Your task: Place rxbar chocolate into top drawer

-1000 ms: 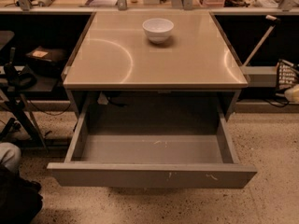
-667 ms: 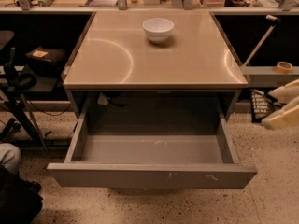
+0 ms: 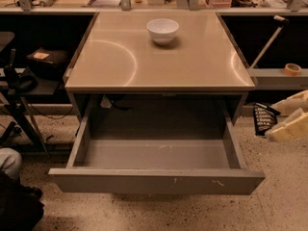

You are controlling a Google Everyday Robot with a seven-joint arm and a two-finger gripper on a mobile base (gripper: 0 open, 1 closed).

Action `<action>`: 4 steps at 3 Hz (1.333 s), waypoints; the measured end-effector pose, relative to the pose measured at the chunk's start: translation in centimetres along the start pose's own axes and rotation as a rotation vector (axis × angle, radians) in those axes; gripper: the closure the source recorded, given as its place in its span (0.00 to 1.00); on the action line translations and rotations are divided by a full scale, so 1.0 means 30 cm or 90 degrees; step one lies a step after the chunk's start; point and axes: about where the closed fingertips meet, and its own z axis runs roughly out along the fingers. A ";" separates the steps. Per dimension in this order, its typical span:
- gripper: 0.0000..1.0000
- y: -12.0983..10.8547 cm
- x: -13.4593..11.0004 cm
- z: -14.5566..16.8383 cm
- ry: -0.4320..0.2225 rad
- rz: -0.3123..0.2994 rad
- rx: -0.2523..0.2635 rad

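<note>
The rxbar chocolate (image 3: 263, 120), a black wrapper with pale lettering, sits at the tips of the gripper (image 3: 275, 119), which reaches in from the right edge of the camera view. The two pale fingers (image 3: 288, 130) are closed on it, one above the bar and one below, and the bar stands roughly on edge, clear of the floor. A second ago bar and gripper were already in view at the right border. They then moved inward, and now they have come slightly further in and a little lower. This looks like the carry phase: the bar is in hand and on its way to the drawer, not yet over it. To the left of the fingertips and somewhat below them lies the top drawer (image 3: 156, 181), pulled fully out and showing a bare grey floor. Its right side wall is the nearest part to the bar, and the bar is still outside that wall, over the speckled floor. From here the arm would need to travel left over the wall before letting go, and a release now would likely miss. Above the drawer, up and to the left of the fingers, is the table (image 3: 144, 66), with a white bowl (image 3: 162, 30) near its far edge, well apart from the bar. A tape roll (image 3: 291, 69) rests on a ledge above the fingers.
</note>
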 end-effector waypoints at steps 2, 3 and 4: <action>1.00 0.186 0.083 0.548 -0.023 -0.006 -0.201; 1.00 0.203 0.032 0.813 -0.045 -0.017 -0.207; 1.00 0.198 0.029 0.808 -0.045 -0.009 -0.211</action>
